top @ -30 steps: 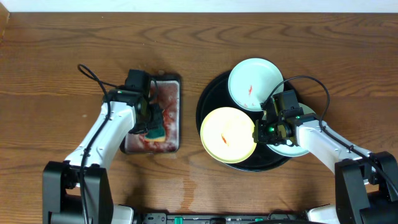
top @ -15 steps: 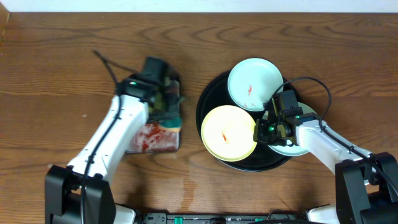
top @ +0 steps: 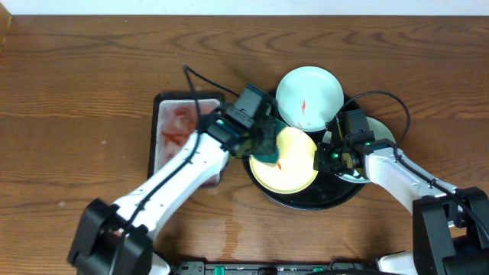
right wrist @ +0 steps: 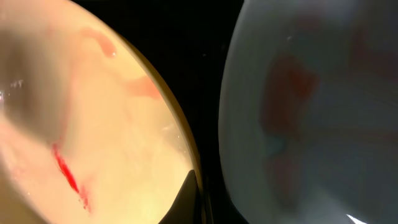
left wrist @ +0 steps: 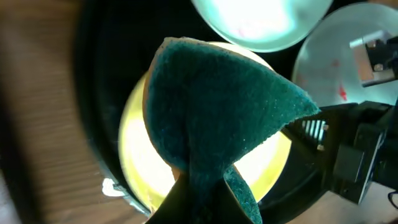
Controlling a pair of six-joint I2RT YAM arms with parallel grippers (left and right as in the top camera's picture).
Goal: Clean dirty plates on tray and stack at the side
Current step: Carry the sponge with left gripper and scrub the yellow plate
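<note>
Right pincer [top: 321, 158] clamps the yellow plate [top: 296, 169] rim; sponge [left wrist: 217, 106] hovers above.

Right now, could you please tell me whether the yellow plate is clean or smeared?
Smeared: the yellow plate shows a red streak in the right wrist view; the sponge hangs over it.

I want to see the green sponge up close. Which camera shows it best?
The left wrist view: the sponge fills the picture, pinched in the left gripper above the yellow plate. Overhead shows only a small green bit beside that gripper. The right wrist view shows none of it.
</note>
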